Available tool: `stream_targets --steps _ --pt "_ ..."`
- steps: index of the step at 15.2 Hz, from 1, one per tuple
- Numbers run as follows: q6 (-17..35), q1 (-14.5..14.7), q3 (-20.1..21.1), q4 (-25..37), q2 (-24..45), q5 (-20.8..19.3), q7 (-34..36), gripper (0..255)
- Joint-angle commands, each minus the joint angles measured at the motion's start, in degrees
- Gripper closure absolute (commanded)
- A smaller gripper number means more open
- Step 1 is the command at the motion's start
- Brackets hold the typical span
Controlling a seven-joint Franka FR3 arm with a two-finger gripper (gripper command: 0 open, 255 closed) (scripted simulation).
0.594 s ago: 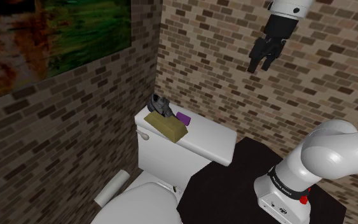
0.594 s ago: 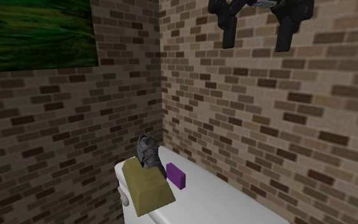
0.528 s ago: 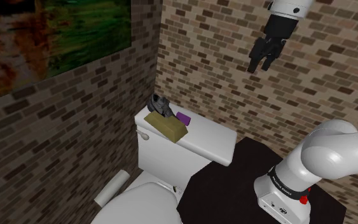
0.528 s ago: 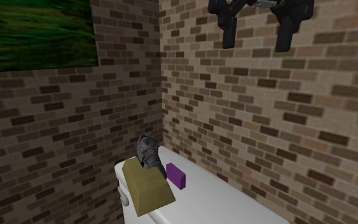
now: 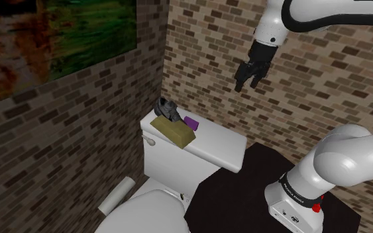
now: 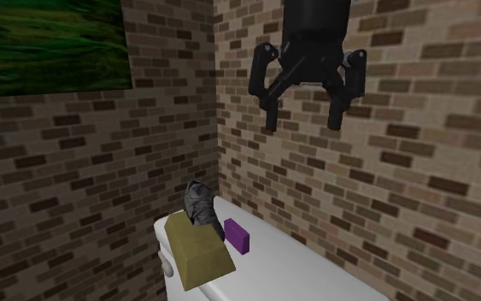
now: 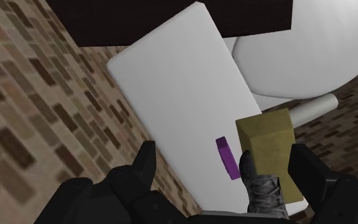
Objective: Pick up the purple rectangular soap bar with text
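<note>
The purple soap bar [image 5: 191, 122] [image 6: 237, 235] [image 7: 226, 158] lies on the white toilet tank lid [image 5: 218, 143] [image 6: 298, 274] [image 7: 177, 89], near the brick wall. Beside it sit an olive-tan block [image 5: 173, 130] [image 6: 197, 249] [image 7: 269, 149] and a dark grey crumpled object [image 5: 167, 110] [image 6: 199, 203] [image 7: 263, 188]. My black gripper [image 5: 246, 85] [image 6: 302, 121] [image 7: 225, 167] hangs open in the air well above the lid, empty, up and to the shoulder view's right of the soap. In the wrist view the soap shows between the two fingers, far below them.
Brick walls meet in a corner behind the tank. A white toilet bowl [image 5: 148, 210] [image 7: 311, 51] and a white roll [image 5: 116, 196] lie in front of the tank. The dark stand top [image 5: 244, 185] adjoins the tank. A green painting [image 5: 52, 40] hangs on the wall.
The gripper has dropped lower and shifted towards the shoulder view's left, closer to the tank lid. Its fingers stay open. The objects on the lid have not moved.
</note>
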Motion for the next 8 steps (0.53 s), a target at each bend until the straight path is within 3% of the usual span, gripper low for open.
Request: stream_targets --steps 1,8 --pt "4.71 0.03 0.87 -2.12 2.18 0.31 0.7 0" --pt "20.45 -0.19 3.95 -5.49 13.71 0.61 3.56 0"
